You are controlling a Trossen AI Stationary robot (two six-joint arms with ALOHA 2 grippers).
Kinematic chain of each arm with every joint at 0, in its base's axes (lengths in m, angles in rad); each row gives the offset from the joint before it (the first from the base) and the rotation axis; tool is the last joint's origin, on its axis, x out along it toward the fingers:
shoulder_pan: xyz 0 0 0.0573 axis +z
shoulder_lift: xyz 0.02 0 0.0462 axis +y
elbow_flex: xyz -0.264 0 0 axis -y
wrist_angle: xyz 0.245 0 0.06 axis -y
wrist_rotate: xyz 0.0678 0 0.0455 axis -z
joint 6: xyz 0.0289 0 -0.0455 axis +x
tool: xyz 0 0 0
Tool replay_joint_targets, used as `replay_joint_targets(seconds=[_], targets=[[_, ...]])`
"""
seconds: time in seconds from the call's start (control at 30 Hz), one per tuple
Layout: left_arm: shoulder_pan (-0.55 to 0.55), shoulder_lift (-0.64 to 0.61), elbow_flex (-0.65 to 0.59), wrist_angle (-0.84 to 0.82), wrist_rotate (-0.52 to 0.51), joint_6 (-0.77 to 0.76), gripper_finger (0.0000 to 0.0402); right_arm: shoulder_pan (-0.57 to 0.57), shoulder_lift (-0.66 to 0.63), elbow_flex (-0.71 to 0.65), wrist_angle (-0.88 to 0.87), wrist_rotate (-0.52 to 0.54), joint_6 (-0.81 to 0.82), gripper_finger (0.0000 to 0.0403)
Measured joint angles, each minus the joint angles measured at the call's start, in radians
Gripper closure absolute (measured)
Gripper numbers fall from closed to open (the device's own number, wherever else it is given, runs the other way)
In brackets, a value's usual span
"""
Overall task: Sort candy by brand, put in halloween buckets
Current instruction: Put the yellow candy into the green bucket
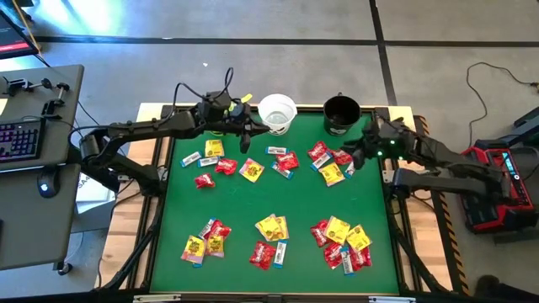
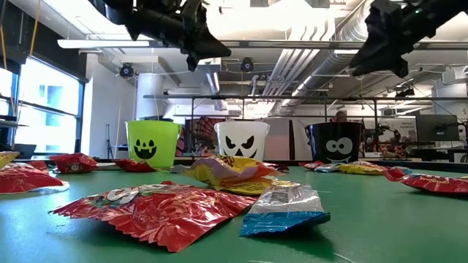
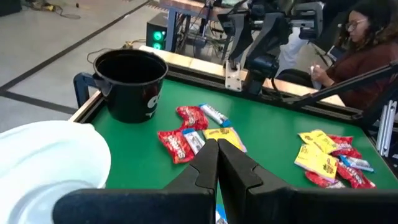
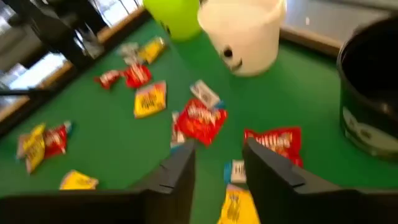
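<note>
the green table [image 1: 303, 210] was strewn with candy. along its far edge stood the three buckets: the white bucket [image 1: 277, 113] in the middle, the black bucket [image 1: 341, 114] on one side of it, and the lime bucket [image 2: 153, 142] on the other, hidden under the left arm from above but plain from table height.

the left gripper [image 1: 249, 128] hung just beside the white bucket, over the side away from the black one. its fingers [image 3: 208, 171] were pressed together and held nothing that i could see.

the right gripper [image 1: 354, 158] hovered above a cluster of red and yellow packets [image 1: 327, 163] near the black bucket, on the side toward the table's middle. its fingers [image 4: 180, 171] stood a little way apart, with nothing between them; under them lay a red packet [image 4: 200, 121] and another red packet [image 4: 277, 142], both flat on the table.

a second scatter of candy [image 1: 227, 162], with narrow blue-and-white bars among it, lay near the white bucket toward the table's middle. three more heaps [image 1: 274, 240] of mixed red and yellow packets sat along the near half of the table, well apart from the white bucket.

beyond the table's right edge, past the black bucket, a person [image 3: 354, 46] sat bent over something.
</note>
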Motion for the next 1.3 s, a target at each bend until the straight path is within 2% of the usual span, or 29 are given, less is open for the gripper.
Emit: replay_joint_targets(seconds=[0.17,0.33,0.53,0.67,0.8,1.07,1.3], targets=[[0.000,0.000,0.000,-0.048,0.000,0.008,0.0401,0.000,0.065,0.011,-0.035,-0.048,0.062,0.0208],[0.000,0.000,0.000,-0.090,0.000,0.029,0.0401,0.000,0.109,0.011,-0.046,-0.069,0.060,0.0179],[0.003,0.000,0.000,-0.090,-0.006,0.044,0.0401,0.029,0.186,0.011,0.000,-0.086,-0.034,0.0180],[0.003,0.000,0.000,-0.090,-0.019,0.044,0.0401,0.036,0.260,0.011,0.036,-0.155,-0.026,0.0188],[0.003,0.000,0.000,-0.090,-0.020,0.038,0.0401,0.055,0.332,0.011,0.009,-0.167,0.014,0.0189],[0.003,0.000,0.000,-0.090,-0.020,0.036,0.0401,0.128,0.489,0.011,-0.007,-0.070,-0.029,0.0180],[0.003,0.000,0.000,-0.091,-0.020,0.035,0.0401,0.192,0.632,0.011,0.063,0.094,-0.164,0.0177]])
